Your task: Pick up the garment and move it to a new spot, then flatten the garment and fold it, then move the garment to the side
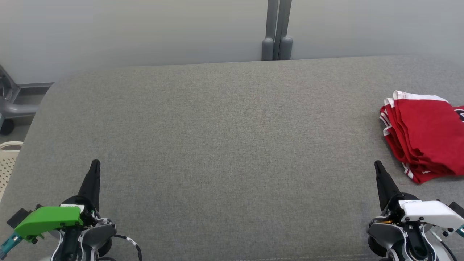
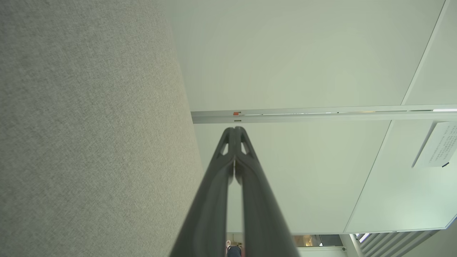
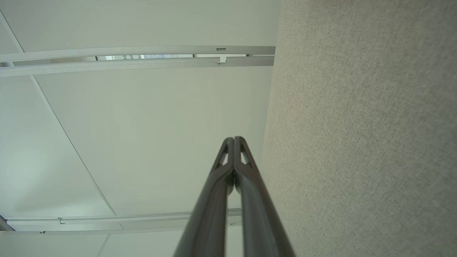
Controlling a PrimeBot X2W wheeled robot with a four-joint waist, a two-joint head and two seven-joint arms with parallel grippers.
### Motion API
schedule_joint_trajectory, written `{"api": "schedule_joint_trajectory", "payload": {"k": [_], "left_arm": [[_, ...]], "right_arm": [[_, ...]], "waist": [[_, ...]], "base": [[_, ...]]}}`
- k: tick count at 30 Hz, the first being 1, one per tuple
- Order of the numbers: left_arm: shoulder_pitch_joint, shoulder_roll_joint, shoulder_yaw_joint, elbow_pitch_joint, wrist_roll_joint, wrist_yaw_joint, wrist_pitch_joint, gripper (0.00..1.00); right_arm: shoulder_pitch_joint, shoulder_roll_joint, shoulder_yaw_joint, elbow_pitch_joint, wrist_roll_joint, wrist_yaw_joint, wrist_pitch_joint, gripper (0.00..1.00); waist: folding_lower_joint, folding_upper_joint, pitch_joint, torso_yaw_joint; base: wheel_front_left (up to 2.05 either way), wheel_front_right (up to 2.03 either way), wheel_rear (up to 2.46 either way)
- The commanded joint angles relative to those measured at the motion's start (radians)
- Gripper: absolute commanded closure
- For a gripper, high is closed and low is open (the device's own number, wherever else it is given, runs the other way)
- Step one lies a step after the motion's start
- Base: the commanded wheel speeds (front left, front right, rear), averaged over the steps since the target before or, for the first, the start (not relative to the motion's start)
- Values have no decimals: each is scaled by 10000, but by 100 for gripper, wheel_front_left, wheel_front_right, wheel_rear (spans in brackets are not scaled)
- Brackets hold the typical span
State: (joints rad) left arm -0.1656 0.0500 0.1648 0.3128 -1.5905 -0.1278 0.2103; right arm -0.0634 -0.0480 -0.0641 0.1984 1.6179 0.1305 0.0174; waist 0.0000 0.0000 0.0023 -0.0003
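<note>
A red garment with white trim [image 1: 424,134] lies folded in a stack at the right edge of the grey fabric surface [image 1: 232,145], partly cut off by the head view's border. My right gripper [image 1: 377,165] is at the lower right, shut and empty, a short way left of and nearer than the garment. At the lower left sits my left gripper [image 1: 95,164], also shut with nothing in it. In the left wrist view the left gripper [image 2: 235,129] has its fingers pressed together, and the right gripper [image 3: 234,139] looks the same in its wrist view.
A pale wall with a grey post [image 1: 277,30] stands behind the surface. Off the left edge are a grey chair base [image 1: 11,108] and a cream perforated basket [image 1: 8,163]. The surface's far edge shows beside the fingers in both wrist views.
</note>
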Motion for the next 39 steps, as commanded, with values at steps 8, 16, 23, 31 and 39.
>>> {"api": "schedule_joint_trajectory", "payload": {"k": [8,16,23,31,39], "left_arm": [[-169,2,41,-29,-113,-61,36,100],[-169,2,39,-30,-114,-61,35,100],[-169,2,39,-31,-115,-61,34,100],[-168,3,38,-31,-115,-61,33,100],[-168,3,37,-32,-116,-61,33,100]], "right_arm": [[-34,-41,-24,-37,57,4,32,100],[-34,-41,-24,-37,57,4,32,100],[-34,-41,-23,-38,57,4,32,100],[-34,-41,-23,-38,57,4,31,100],[-34,-41,-23,-38,58,4,31,100]], "waist": [[0,0,-1,0],[0,0,-1,0],[0,0,-1,0],[0,0,-1,0],[0,0,-1,0]], "base": [[0,0,0],[0,0,0],[0,0,0],[0,0,0],[0,0,0]]}}
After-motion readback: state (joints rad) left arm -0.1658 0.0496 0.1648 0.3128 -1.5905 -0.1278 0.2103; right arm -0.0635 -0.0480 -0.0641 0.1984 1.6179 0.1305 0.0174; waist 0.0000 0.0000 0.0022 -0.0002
